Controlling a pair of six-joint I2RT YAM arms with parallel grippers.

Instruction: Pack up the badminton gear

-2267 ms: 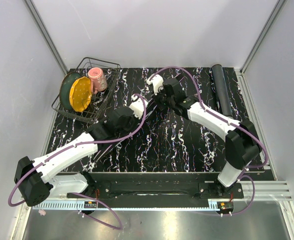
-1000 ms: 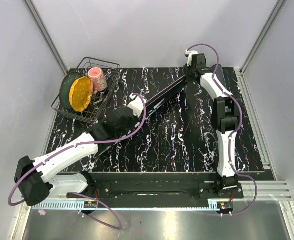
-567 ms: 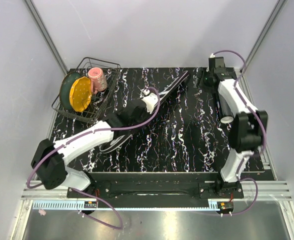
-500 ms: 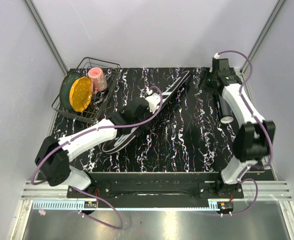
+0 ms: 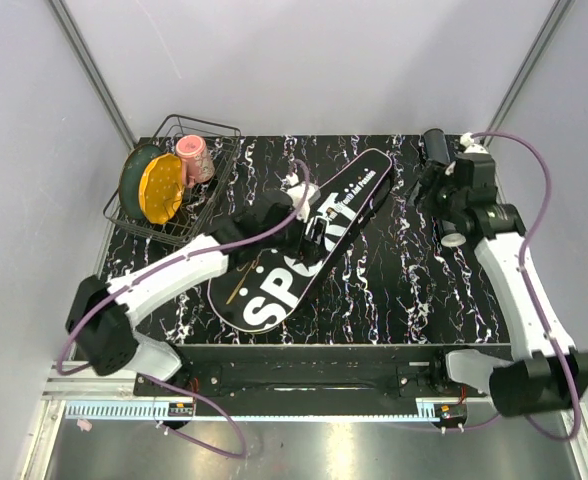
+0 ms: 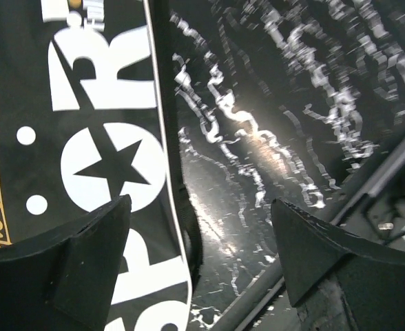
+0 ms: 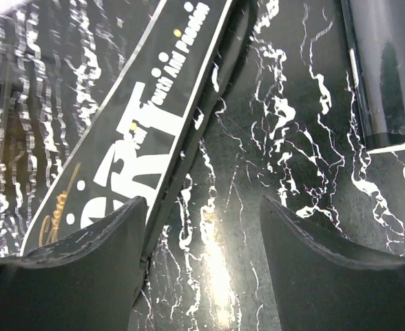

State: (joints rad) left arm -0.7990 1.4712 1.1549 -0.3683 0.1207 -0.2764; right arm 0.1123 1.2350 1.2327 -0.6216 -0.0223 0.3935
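L gripper (image 6: pixel 199 203) was seen spread wide, empty, above bag (image 5: pixel 274 300) edge. R gripper (image 7: pixel 202 200), likewise spread & empty, was poised nr tube (image 7: pixel 385 69) by far-right corner.

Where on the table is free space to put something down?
Widest bare table lies between the bag and the right arm. A smaller patch lies at the far edge between the wire basket and the bag's narrow end. The left side is crowded by the left arm and bag.
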